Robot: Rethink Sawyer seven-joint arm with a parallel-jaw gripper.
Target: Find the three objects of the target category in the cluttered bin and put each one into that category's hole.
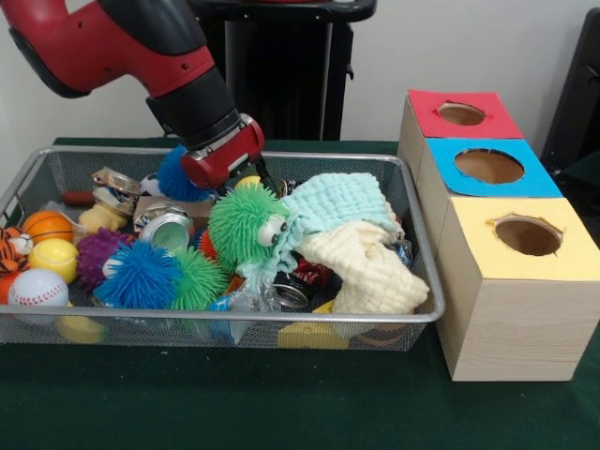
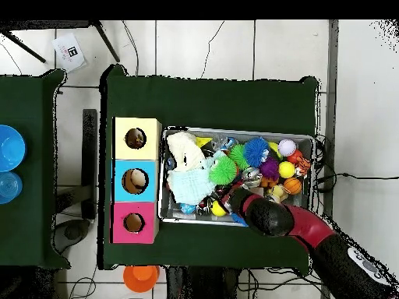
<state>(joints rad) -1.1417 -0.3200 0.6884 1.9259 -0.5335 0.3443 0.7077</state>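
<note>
The wire mesh bin is full of clutter: a green fuzzy toy with eyes, blue, green and purple spiky balls, sports balls, cans, a teal cloth and a cream cloth. My gripper is down inside the bin at its back, just behind the green fuzzy toy, next to something yellow. Its tips are hidden by the clutter. The blue-topped hole is in the middle box to the right of the bin. In the overhead view the bin lies right of the blue-topped hole.
A red-topped box with a hole stands behind the blue one, and a yellow-topped box with a hole stands in front. The three boxes touch the bin's right end. An orange bowl and blue bowls lie off the table.
</note>
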